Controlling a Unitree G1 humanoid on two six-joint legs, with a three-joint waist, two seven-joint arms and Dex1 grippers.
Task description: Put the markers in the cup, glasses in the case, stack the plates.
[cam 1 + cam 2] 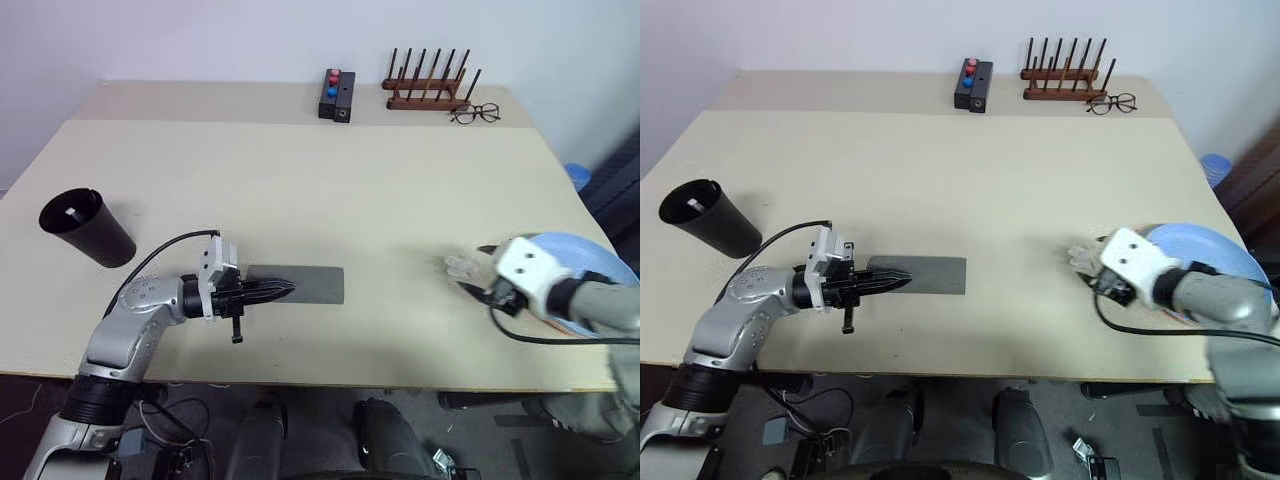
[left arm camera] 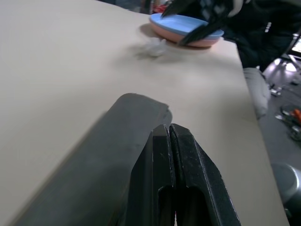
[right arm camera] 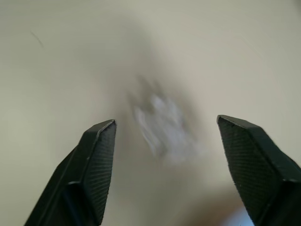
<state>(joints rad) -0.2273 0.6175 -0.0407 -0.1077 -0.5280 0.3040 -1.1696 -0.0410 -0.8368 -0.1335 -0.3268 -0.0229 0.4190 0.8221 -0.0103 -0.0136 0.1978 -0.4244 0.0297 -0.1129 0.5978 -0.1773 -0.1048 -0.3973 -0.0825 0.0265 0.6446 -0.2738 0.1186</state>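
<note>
The plates (image 1: 590, 262) sit stacked at the frame's right edge. The left pincer (image 1: 285, 291), pressed together, rests over the closed case (image 1: 310, 284). The right pincer (image 3: 164, 136), spread, faces a small clear scrap (image 1: 462, 267); clearing it seems next.

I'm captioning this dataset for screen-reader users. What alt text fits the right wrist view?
Two black fingers of the right gripper, spread wide apart, frame a small clear crumpled object lying blurred on the beige table. A sliver of light blue shows at the edge beside one finger.
</note>
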